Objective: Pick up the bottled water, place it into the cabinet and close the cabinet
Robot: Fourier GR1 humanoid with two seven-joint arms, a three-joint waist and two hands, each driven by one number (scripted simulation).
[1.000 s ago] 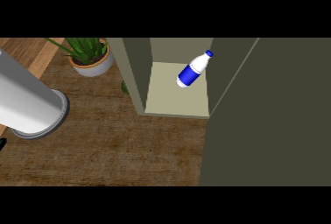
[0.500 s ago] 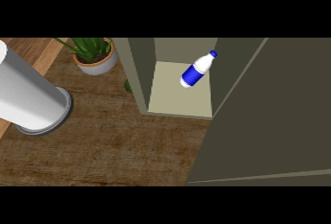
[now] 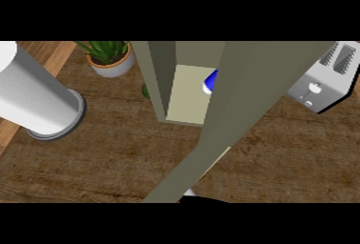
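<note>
- While the door (image 3: 232, 124) swings across the middle of the view, it covers most of the bottle (image 3: 210, 82); only a sliver of blue label and white shows, inside the cabinet (image 3: 160, 71) on its pale shelf.
- One bottle, one cabinet, one door, as far as I can count.
- Something dark (image 3: 204, 199) pokes in at the bottom edge, right under the door's lower end, with a small pale bit beside it. Could be a hand, honestly can't tell which one, and can't tell what the fingers are doing.
- One grey-white cylindrical container fills the left side, cut off by the top edge; it stands on the worktop.
- One potted plant (image 3: 110, 57) sits at the top, left of the cabinet, leaves clipped by the edge.
- One toaster (image 3: 325, 78) at the upper right, partly cut off by the right edge and partly behind the door.
- Brown wood worktop (image 3: 105, 157) underneath it all.
</note>
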